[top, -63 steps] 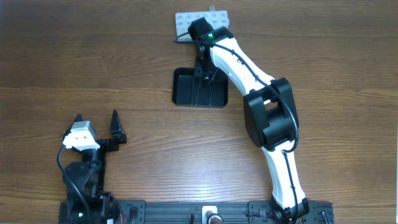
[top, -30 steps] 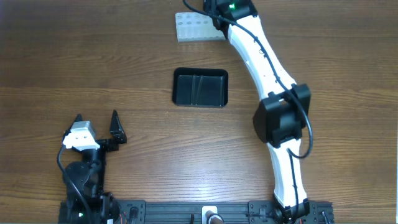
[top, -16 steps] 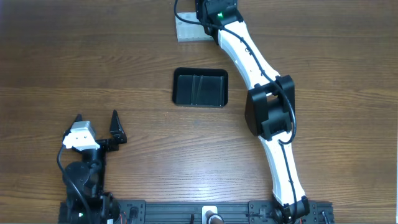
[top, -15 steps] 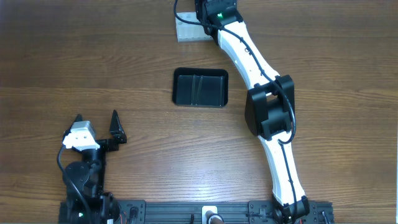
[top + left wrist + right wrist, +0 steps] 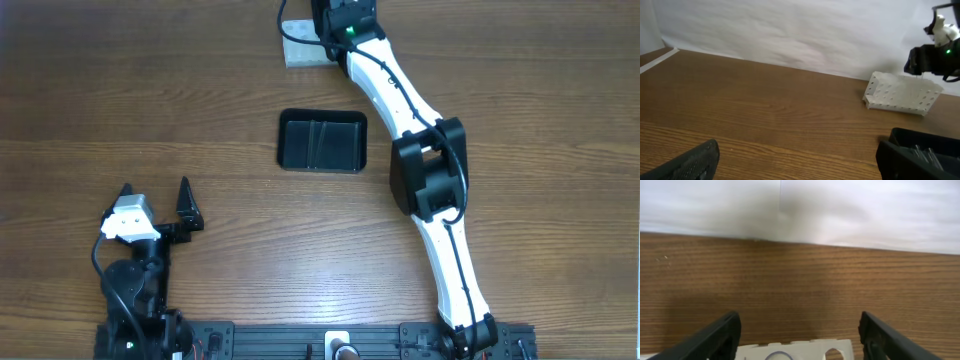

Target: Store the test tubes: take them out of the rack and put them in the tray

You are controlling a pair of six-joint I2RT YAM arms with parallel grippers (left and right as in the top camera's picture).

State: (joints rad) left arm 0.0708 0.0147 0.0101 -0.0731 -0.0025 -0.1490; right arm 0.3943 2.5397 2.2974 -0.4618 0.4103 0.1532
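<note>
Right wrist view is showing the right gripper (image 5: 799, 320) hovering wide open just above the white rack (image 5: 795, 349), seemingly lining up for a tube, while test tubes (image 5: 318, 133) are lying in the black tray (image 5: 322, 115) nearby and the left gripper (image 5: 155, 187) is sitting open, well apart.

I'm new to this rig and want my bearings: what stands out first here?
The white right arm stretches across the table, its open right tool at the white rack by the far edge. A black tray sits mid-table, and the left tool rests open near its base.
</note>
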